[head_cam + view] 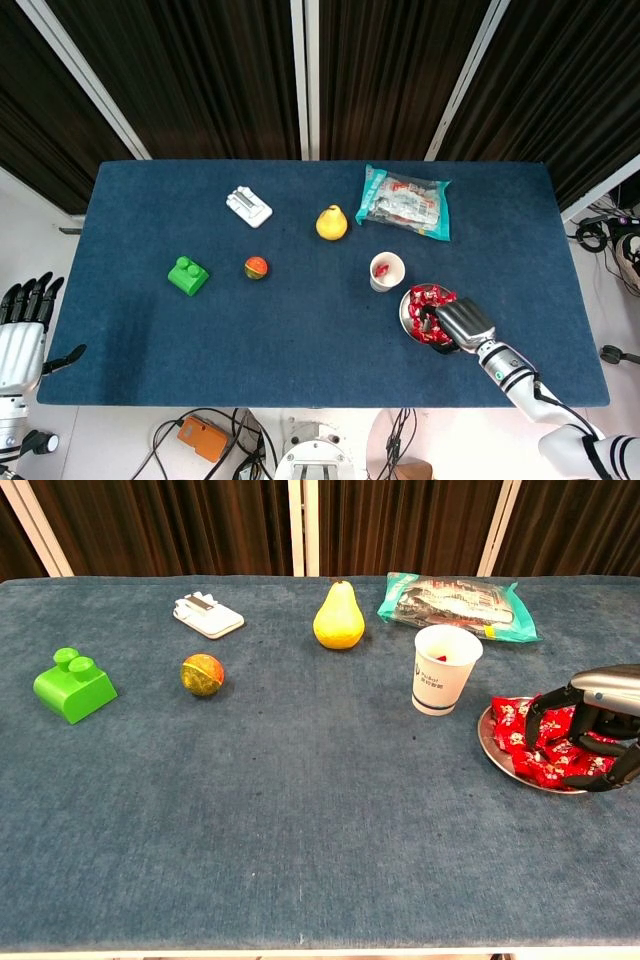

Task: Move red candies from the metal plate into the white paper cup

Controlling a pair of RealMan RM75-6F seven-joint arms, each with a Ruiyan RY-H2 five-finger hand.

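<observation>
Reaching over the metal plate [487, 742], right robot hand [593, 720] – fingers curled down into red candies [522, 742], grasp unclear

Matt blue cloth table [300, 810], shiny metal plate [497, 752], glossy candy wrappers [520, 742].

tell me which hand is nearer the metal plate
Right. The right hand is down on the metal plate, fingers among the red candies. The left hand hangs off the table's far left edge.
</observation>
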